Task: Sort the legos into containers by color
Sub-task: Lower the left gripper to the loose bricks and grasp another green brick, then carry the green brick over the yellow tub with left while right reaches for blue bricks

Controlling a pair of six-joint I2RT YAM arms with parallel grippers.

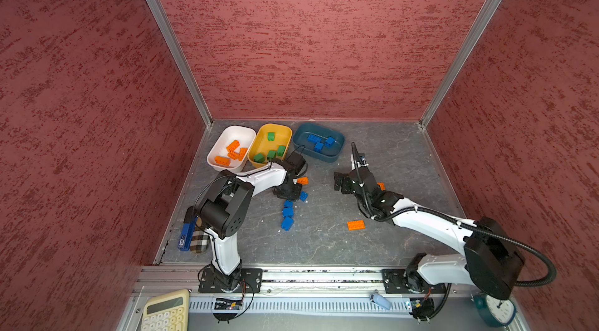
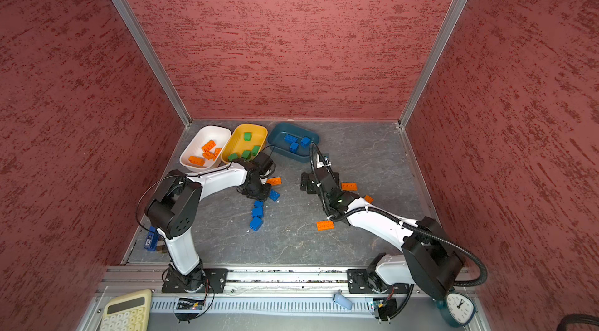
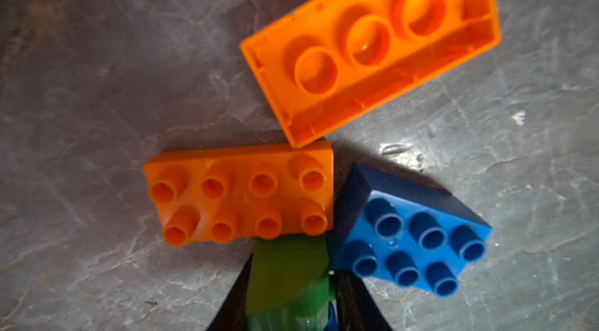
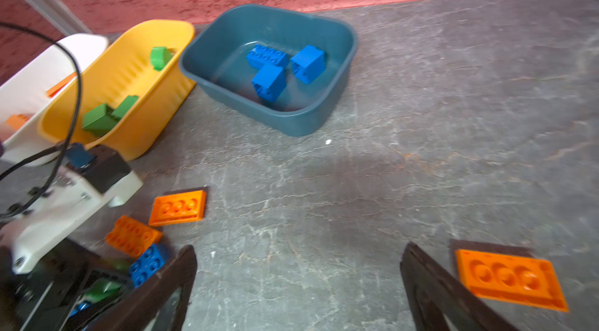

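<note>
Green is the job in hand: the left gripper (image 1: 288,195) is down on the grey stone-patterned counter (image 1: 324,242), jaws clamped on a chunky green plastic brick (image 3: 285,267). A flat orange studded brick (image 3: 240,193) and a blue six-stud brick (image 3: 411,235) lie just beside it, so the lift should go straight up, or they may be dragged along. Then carry it to the mustard yellow plastic tub (image 1: 259,143), where other greens lie, and let go low inside. The right gripper (image 4: 299,248) hangs released, holding nothing.
</note>
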